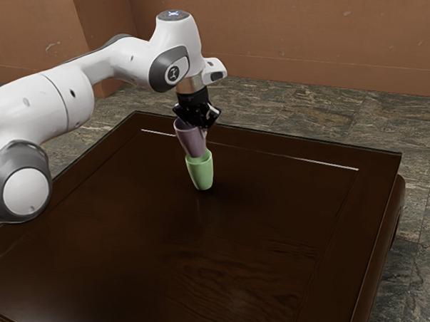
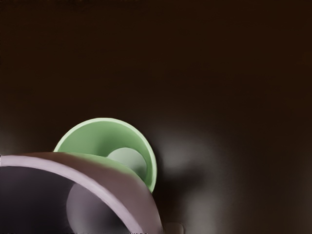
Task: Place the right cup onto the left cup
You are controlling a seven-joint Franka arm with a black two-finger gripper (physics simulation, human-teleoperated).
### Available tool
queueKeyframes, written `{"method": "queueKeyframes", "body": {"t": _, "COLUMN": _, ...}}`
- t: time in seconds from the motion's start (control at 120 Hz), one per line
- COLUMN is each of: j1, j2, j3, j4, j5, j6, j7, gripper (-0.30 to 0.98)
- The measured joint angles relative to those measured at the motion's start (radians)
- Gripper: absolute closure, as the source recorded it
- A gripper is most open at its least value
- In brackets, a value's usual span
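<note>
The tool (image 1: 199,123) is grasping the mauve cup (image 1: 193,142) close to its rim, holding it up off the desk (image 1: 136,243). With twelve o'clock at the top of the exterior view, the cup hangs from the tool toward seven o'clock, mouth upward and leaning slightly. Directly outward from it, at six o'clock from the tool, the green cup (image 1: 201,177) stands on the desk, its mouth open and just under the base of the mauve one. The mauve cup comes between the tool and the green cup. In the wrist view the mauve cup's side covers part of the green mouth, while the green cup's pale inner bottom partly shows; whether the two touch, I cannot tell.

Farther out, a thin pale line (image 1: 293,157) crosses the desk, reaching off between three and four o'clock. The white arm (image 1: 59,96) stretches away between nine and ten o'clock. Beyond the desk's edge lies the stone-patterned floor (image 1: 305,107) around three o'clock, and the reddish-brown wall (image 1: 302,29) rises between one and two o'clock.
</note>
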Motion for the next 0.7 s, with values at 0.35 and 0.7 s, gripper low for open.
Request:
{"method": "queueKeyframes", "body": {"t": 0.35, "j1": 0.002, "j2": 0.082, "j3": 0.014, "j4": 0.093, "j5": 0.01, "j6": -0.006, "j7": 0.101, "gripper": 0.78}}
{"method": "queueKeyframes", "body": {"t": 0.7, "j1": 0.0, "j2": 0.098, "j3": 0.004, "j4": 0.095, "j5": 0.007, "j6": -0.003, "j7": 0.164, "gripper": 0.78}}
